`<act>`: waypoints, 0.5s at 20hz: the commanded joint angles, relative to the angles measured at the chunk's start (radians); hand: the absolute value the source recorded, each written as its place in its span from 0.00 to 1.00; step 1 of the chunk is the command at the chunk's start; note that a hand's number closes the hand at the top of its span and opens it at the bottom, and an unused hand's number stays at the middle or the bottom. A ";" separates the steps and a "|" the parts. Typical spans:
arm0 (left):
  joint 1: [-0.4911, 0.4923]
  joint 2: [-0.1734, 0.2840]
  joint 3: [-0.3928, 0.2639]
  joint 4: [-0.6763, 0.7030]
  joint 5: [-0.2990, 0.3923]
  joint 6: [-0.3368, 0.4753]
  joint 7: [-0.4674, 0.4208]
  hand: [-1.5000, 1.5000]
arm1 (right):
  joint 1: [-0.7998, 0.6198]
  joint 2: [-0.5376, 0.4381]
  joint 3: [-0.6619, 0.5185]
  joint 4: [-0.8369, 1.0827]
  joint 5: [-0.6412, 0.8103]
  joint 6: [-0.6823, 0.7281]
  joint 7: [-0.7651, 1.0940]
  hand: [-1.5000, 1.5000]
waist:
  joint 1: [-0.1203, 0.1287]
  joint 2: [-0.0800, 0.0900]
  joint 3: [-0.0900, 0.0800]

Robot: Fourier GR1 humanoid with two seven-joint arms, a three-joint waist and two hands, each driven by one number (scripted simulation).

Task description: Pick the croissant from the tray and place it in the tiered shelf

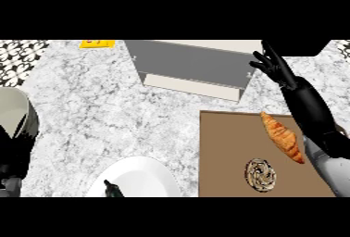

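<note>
The croissant (282,136) lies slanted on the brown tray (222,148), near its upper right corner. The grey tiered shelf (191,65) stands behind the tray, at the top middle of the counter. My right hand (275,65) is open with its fingers spread, raised beside the shelf's right end and well beyond the croissant, holding nothing. Its forearm runs along the tray's right side, just right of the croissant. Only a part of my left hand (111,189) shows at the left edge, below a grey and white vessel.
A round swirl pastry (262,175) sits on the tray below the croissant. A white plate (140,176) lies at the lower middle. A grey and white vessel (15,113) stands at the left edge, and a yellow item (96,43) at the top left.
</note>
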 commanded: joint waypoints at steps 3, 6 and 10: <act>0.003 -0.013 -0.028 -0.115 0.027 -0.036 0.061 0.50 | 0.057 -0.110 -0.232 0.081 -0.215 0.175 -0.173 1.00 | -0.043 0.039 -0.034; -0.001 -0.071 -0.075 -0.095 0.055 -0.114 0.022 0.50 | 0.073 -0.189 -0.374 0.189 -0.340 0.291 -0.241 1.00 | -0.083 0.052 -0.031; -0.029 -0.110 -0.110 -0.086 0.063 -0.144 0.033 0.50 | 0.145 -0.227 -0.339 0.464 -0.246 0.287 -0.152 1.00 | -0.052 0.076 -0.033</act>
